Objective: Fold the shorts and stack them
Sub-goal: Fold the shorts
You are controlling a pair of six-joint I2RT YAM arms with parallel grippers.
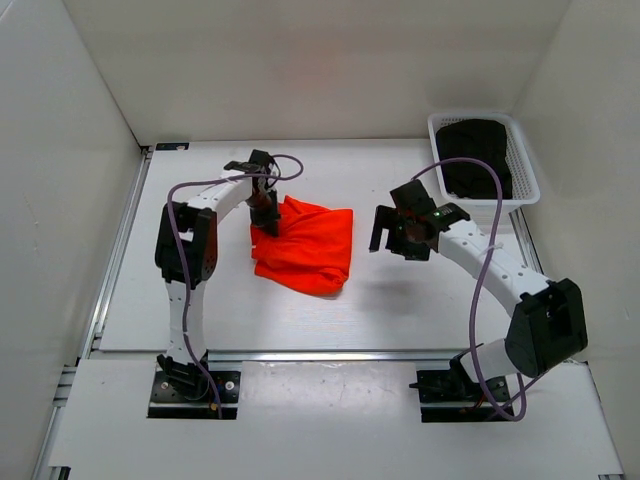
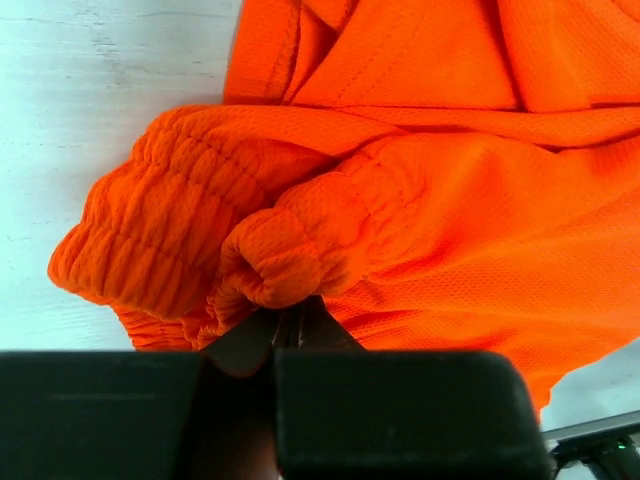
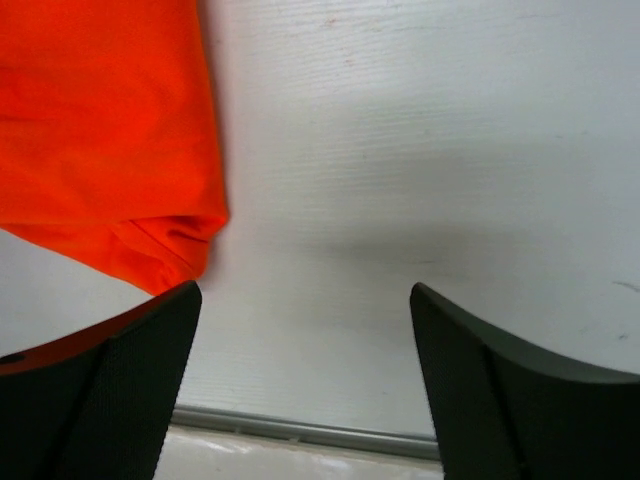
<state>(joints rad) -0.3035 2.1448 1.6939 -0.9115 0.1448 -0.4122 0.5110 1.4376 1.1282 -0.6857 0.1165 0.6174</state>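
Shorts (image 1: pixel 305 247): one orange heap, crumpled, lying on the table (image 1: pixel 380 300) left of centre. You find it between the two arms, nearer the left one.
Heap, layout: layers overlap throughout. You cannot tell the legs from the body, nor how many folds lie under the top one.
Waistband (image 2: pixel 170 240): gathered and bunched in rolls at the lower left of the left wrist view. Its far run is buried under cloth, so you cannot follow it round.
Left gripper (image 1: pixel 264 205): at the heap's far left corner, jaws together, pinching a roll of the shorts beside the waistband. From above, the wrist hides the tips from you. In its own view, cloth covers the pinch point.
Right gripper (image 1: pixel 392 228): hangs above bare table to the right of the heap, apart from it. Jaws wide apart, nothing between them.
Right fingers (image 3: pixel 120 390): dark, cut off by the lower frame edge. One covers part of the shorts' near corner.
Basket (image 1: pixel 520 150): white, mesh-sided, at the far right corner, well apart from the shorts.
Dark cloth (image 1: pixel 475 155): black and fills the basket. You cannot make out what garment it is, or whether it is one piece or several.
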